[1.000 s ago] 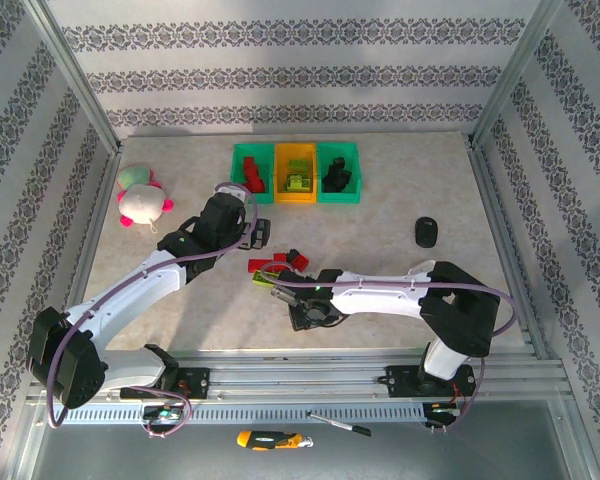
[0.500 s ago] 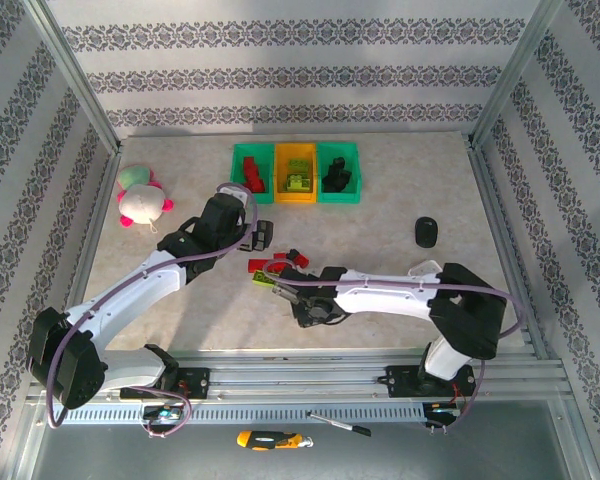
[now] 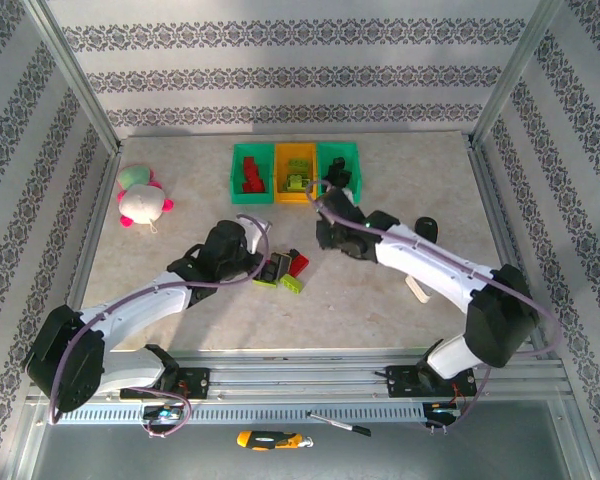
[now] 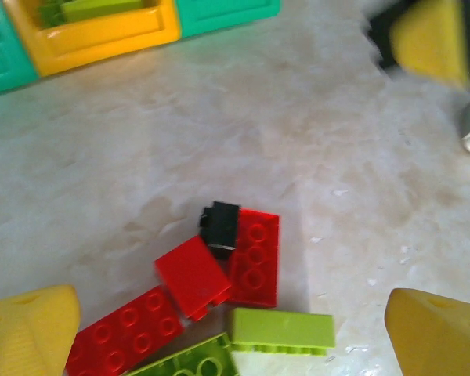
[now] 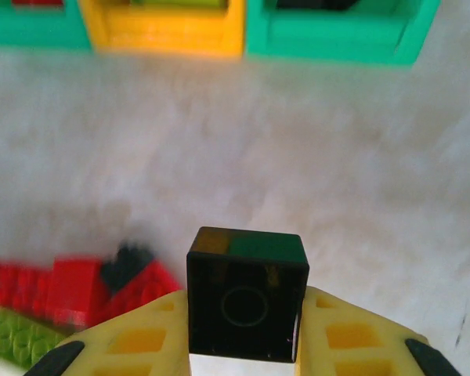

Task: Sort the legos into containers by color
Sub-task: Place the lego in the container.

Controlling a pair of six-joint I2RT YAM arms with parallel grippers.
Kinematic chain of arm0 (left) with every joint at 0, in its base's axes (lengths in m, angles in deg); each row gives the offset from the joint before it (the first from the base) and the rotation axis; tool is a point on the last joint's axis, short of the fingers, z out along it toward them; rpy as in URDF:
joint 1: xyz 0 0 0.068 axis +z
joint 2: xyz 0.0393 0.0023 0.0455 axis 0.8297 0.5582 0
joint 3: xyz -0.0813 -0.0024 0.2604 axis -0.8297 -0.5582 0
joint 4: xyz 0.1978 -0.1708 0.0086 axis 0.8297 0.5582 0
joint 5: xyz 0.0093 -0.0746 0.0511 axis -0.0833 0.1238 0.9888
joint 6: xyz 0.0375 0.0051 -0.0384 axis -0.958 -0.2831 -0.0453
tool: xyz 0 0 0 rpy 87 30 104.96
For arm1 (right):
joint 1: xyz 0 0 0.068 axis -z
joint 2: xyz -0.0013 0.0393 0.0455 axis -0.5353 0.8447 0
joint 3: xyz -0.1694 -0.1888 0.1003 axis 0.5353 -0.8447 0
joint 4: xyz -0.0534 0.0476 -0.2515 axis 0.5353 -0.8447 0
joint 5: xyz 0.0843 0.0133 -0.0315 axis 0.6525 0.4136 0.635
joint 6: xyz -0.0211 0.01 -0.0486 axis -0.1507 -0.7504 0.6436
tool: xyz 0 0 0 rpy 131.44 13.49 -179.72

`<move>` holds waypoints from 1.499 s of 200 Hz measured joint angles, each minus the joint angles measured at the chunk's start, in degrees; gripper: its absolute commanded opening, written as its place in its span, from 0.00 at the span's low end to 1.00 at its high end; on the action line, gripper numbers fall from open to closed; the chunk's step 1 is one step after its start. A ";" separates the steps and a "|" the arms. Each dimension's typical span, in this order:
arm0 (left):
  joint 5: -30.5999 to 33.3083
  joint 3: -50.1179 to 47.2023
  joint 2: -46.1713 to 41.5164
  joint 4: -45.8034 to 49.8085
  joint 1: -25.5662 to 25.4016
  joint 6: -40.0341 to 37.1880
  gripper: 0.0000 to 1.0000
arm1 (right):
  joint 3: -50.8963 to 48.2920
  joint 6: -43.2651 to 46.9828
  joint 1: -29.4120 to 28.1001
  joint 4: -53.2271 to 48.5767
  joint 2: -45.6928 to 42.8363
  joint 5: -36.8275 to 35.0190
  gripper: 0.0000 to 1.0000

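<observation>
My right hand (image 5: 247,333) is pinching a black brick (image 5: 247,291) by its sides and holding it above the surface (image 5: 360,180), just short of the containers (image 3: 248,198). Only the fingertips seem to be biting, so the brick could be twisting or slipping free before it is over the right green bin (image 5: 337,35), where the black pieces are lying. Letting go too soon would be dropping it on the rim or into the orange bin (image 5: 164,35) beside it. My left hand (image 3: 271,266) is hanging wide open over the loose red bricks (image 4: 254,258) and lime bricks (image 4: 282,333). Because these are touching, closing there risks grabbing two colours together.
</observation>
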 measured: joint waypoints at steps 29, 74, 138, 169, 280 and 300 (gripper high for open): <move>-1.51 -2.36 0.39 -6.99 -1.97 -0.46 0.99 | 6.60 5.66 5.84 5.70 6.99 -0.04 0.25; -1.66 -2.84 1.79 -11.89 -3.06 -0.74 0.99 | 17.00 12.35 11.58 11.34 20.98 0.85 0.25; -1.16 -3.37 1.79 -12.50 -3.08 -2.10 0.99 | 29.07 14.08 15.02 14.05 34.51 2.08 0.31; -0.44 -3.37 1.79 -12.50 -3.08 -2.34 0.99 | 29.79 14.78 15.06 14.21 35.54 2.60 0.49; 9.92 -3.37 -1.92 -3.43 -2.60 5.81 0.99 | -1.27 20.33 6.51 19.61 3.13 4.52 0.71; 11.26 -3.37 -2.82 -1.16 -1.16 8.37 0.99 | -8.22 20.90 2.47 19.06 -2.47 4.72 0.71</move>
